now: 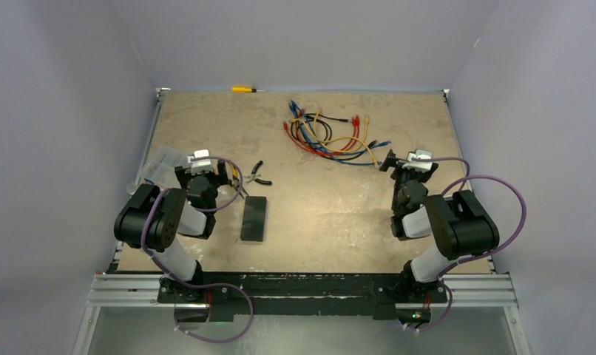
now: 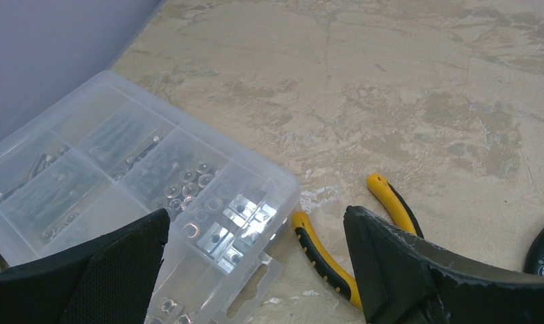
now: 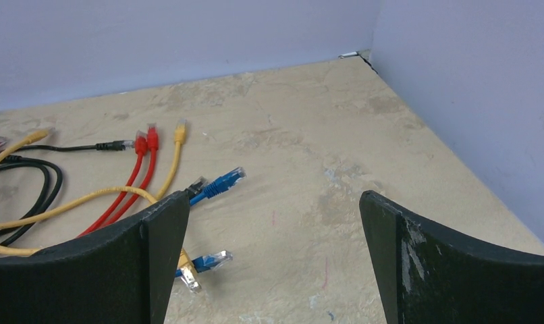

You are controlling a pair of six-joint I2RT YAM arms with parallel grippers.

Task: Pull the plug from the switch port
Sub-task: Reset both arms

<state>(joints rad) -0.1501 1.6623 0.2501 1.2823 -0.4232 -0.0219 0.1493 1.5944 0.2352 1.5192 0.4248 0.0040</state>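
Observation:
The switch point(image 1: 254, 218), a flat black box, lies on the table to the right of my left arm, and only the top view shows it. Its sockets do not show, and I see no cable running to it. A loose pile of patch cables point(image 1: 328, 133) in red, yellow, blue and black lies at the far middle; their plugs point(image 3: 222, 182) show in the right wrist view. My left gripper point(image 1: 204, 171) point(image 2: 256, 216) is open and empty, above a clear box's corner. My right gripper point(image 1: 404, 167) point(image 3: 275, 199) is open and empty, just right of the cable ends.
A clear compartment box point(image 2: 121, 175) point(image 1: 162, 161) of metal parts sits at the left edge. Yellow-handled pliers point(image 2: 323, 256) and a black-handled tool point(image 1: 256, 174) lie beside it. A yellow screwdriver point(image 1: 245, 89) lies by the back wall. Walls enclose the table.

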